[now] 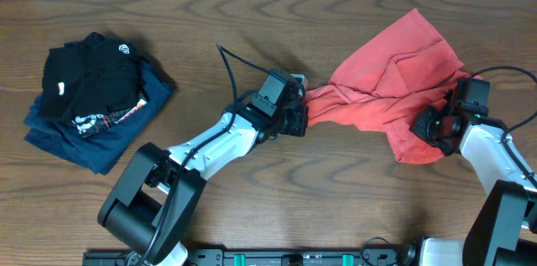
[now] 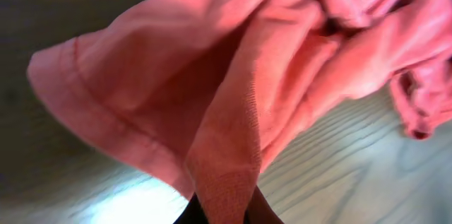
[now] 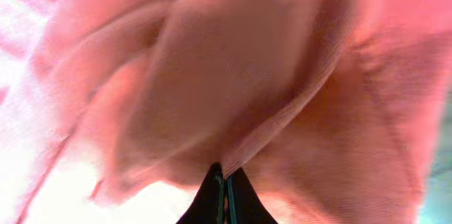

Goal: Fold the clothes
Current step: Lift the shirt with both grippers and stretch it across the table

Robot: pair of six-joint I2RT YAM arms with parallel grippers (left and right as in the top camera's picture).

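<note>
Wooden table (image 1: pixel 352 207) — crumpled T-shirt (image 1: pixel 382 90), folded stack (image 1: pixel 96 102)

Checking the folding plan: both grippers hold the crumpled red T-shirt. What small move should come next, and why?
Probably draw the grippers apart a little to pull the cloth taut. The left gripper pinches a hem at the left end of the T-shirt, the right gripper is shut on its other end, and the cloth between lies twisted and bunched.

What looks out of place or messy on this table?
The coral-red T-shirt is crumpled and twisted, strung between the left fingers and right fingers instead of lying flat. The black garment sits skewed on the navy garment.
</note>
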